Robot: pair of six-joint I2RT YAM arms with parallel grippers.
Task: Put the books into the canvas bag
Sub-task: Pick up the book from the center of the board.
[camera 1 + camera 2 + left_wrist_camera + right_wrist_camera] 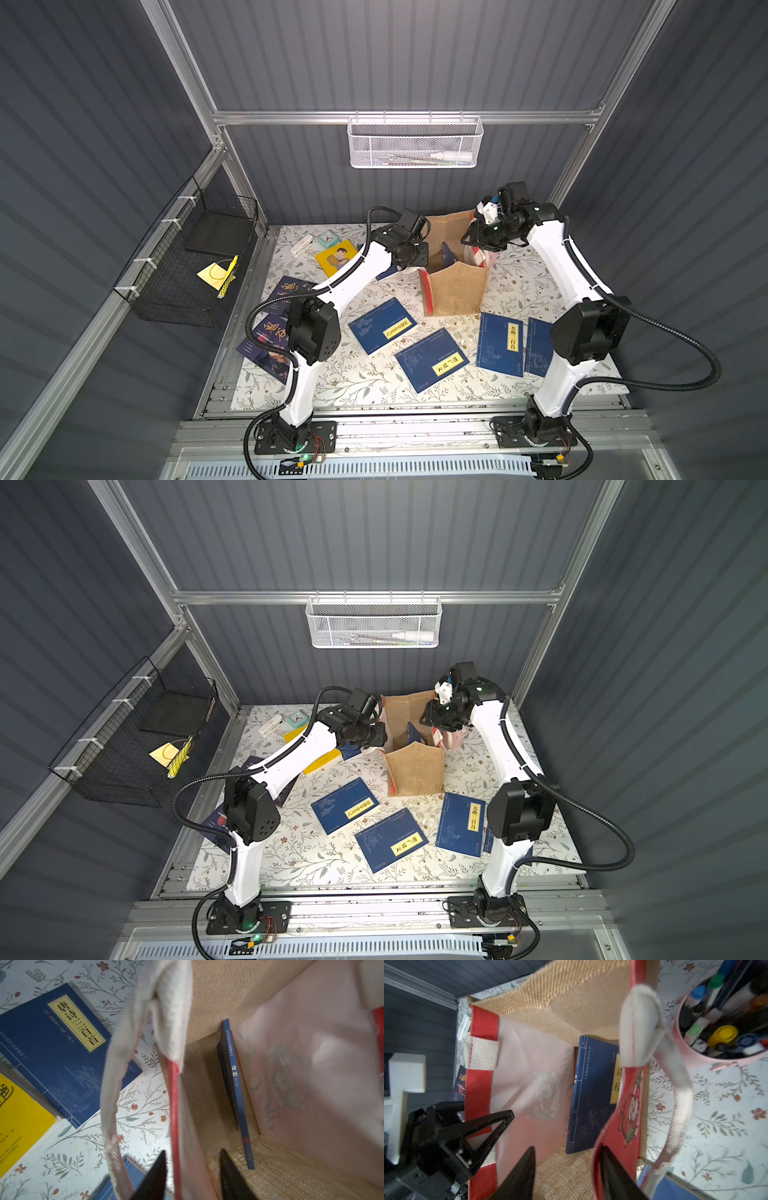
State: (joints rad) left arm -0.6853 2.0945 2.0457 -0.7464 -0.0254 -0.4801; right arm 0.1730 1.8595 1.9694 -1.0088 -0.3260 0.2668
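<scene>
Looking across from my left, two navy books (291, 287) lie on the table (365, 386) well behind the left gripper, along its forearm, and the yellow book (336, 257) sits near its wrist. The left gripper (193, 1159) has its jaws partly apart, astride the red-edged side wall of the bag (455, 291), with one finger outside and one inside. There is cloth between them but I see no pinch, so I judge it holds nothing. A white handle (145, 1043) droops just beside the outer finger. One book (236, 1088) stands on edge inside the bag, ahead of the inner finger and leaning against the far wall. The blue books (432, 359) lie flat in front of the bag, well apart from both grippers. The right gripper (568, 1159) is likewise about half open at the opposite wall and grips nothing that I can see. The pen cup (716, 1022) is near its outer side. My worries are these:

- With neither wall clearly held, the soft mouth may sag shut and block the next book.
- A lift on the left could hook that handle and drag or tip the bag.
- A careless swing outward on the right could knock the pen cup over.
</scene>
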